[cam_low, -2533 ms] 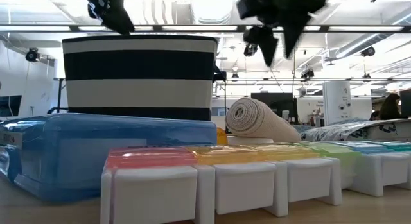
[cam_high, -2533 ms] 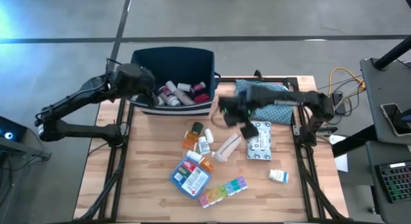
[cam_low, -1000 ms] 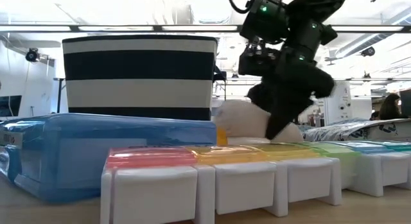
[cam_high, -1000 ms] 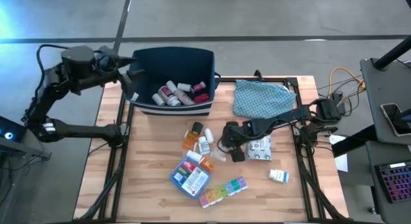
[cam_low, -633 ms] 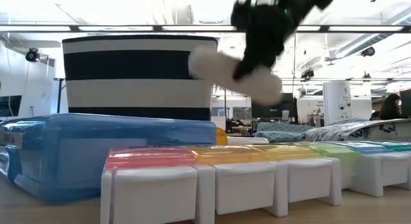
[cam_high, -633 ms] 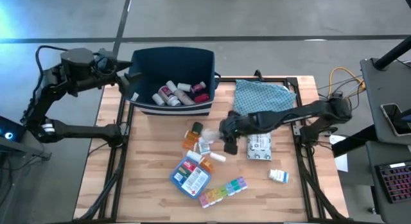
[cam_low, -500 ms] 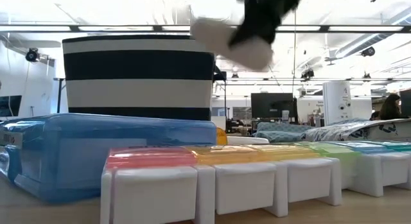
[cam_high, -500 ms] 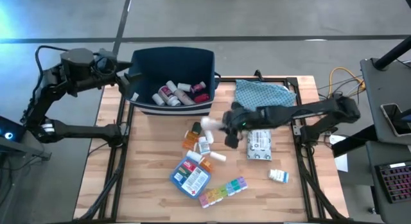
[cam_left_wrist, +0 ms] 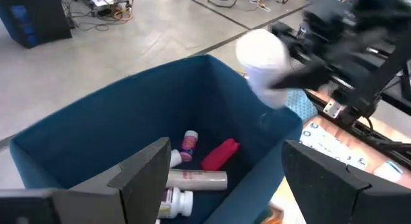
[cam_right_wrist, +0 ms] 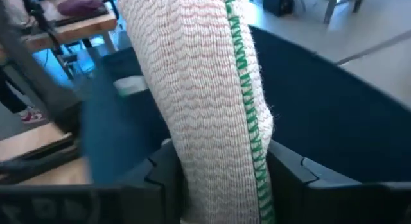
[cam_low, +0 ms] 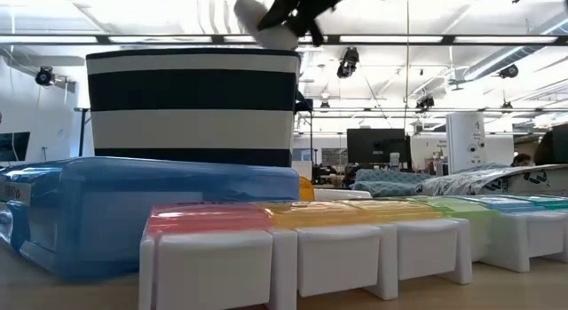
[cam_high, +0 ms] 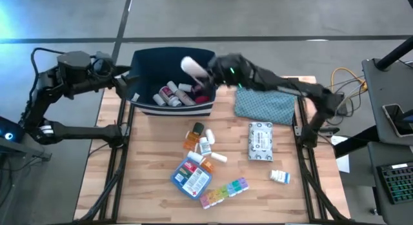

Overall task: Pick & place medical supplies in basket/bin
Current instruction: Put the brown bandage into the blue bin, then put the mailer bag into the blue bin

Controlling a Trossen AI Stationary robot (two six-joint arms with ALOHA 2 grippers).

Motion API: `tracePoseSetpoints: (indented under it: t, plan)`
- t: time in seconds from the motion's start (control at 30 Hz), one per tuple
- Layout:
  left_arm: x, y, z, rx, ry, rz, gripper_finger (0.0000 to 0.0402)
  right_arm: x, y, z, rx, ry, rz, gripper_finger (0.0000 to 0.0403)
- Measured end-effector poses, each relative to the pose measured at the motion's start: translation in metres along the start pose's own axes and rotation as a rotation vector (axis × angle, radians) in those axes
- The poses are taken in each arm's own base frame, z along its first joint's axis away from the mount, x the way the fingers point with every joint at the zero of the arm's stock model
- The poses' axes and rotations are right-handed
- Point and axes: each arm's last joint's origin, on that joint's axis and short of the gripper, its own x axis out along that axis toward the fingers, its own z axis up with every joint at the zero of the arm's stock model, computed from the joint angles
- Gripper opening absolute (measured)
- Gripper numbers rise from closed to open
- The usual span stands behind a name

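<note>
Carrying the bandage roll [cam_high: 192, 66] up off the counter [cam_high: 155, 154], my right fingers [cam_high: 205, 74] clamp it above the navy bin [cam_high: 143, 58] now; left fingers [cam_left_wrist: 212, 179] stay wide beside the bin

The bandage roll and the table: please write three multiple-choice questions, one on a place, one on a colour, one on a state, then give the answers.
1. Where is the bandage roll?
A. over the open bin
B. on the table beside the pill organizer
C. on the teal pouch

2. What colour is the stitched line along the bandage roll in the right wrist view?
A. blue
B. green
C. black

3. How does the right gripper stand?
A. open and empty above the wipes packet
B. resting on the table
C. shut on the bandage roll

Answers:
1 A, the high view shows the roll above the bin.
2 B, a green line runs down the cream weave.
3 C, the right wrist view shows both fingers pressed against the roll.
</note>
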Motion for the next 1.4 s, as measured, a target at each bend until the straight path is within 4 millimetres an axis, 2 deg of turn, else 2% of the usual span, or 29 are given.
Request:
tracePoseSetpoints:
  t: [0.07,0.2,0.37,0.5,0.6,0.67,0.9,1.13,1.3,1.4]
  plan:
    - [-0.001,0.001,-0.004,-0.009,0.008,0.003,0.0275,0.013,-0.015,0.013,0.015,0.029,0.014,0.0173]
    - [-0.002,0.005,-0.016,-0.037,0.023,0.008,0.0275,0.026,-0.030,0.032,-0.035,0.097,-0.004,0.0209]
    - [0.003,0.009,-0.034,-0.058,0.055,0.019,0.0275,0.025,-0.032,0.044,-0.178,0.192,-0.061,0.0242]
    - [0.017,0.008,-0.039,-0.041,0.029,0.025,0.0275,0.030,-0.029,0.046,-0.218,0.189,-0.003,0.0260]
    - [0.027,0.005,-0.036,-0.004,-0.038,0.004,0.0275,0.041,-0.029,0.041,-0.215,0.189,0.034,0.0270]
    - [0.031,0.003,-0.034,0.015,-0.082,-0.007,0.0275,0.041,-0.029,0.037,-0.238,0.226,0.038,0.0275]
    - [0.049,-0.001,-0.032,0.041,-0.059,0.000,0.0275,-0.001,-0.035,0.021,-0.251,0.527,-0.003,0.0277]
    - [0.074,-0.007,-0.031,0.057,0.010,0.017,0.0275,-0.049,-0.039,-0.003,-0.103,0.710,-0.062,0.0281]
    - [0.089,-0.010,-0.031,0.066,0.053,0.027,0.0275,-0.077,-0.045,-0.045,0.096,0.840,-0.158,0.0283]
    - [0.094,-0.011,-0.030,0.068,0.065,0.023,0.0275,-0.096,-0.048,-0.080,0.260,0.929,-0.219,0.0284]
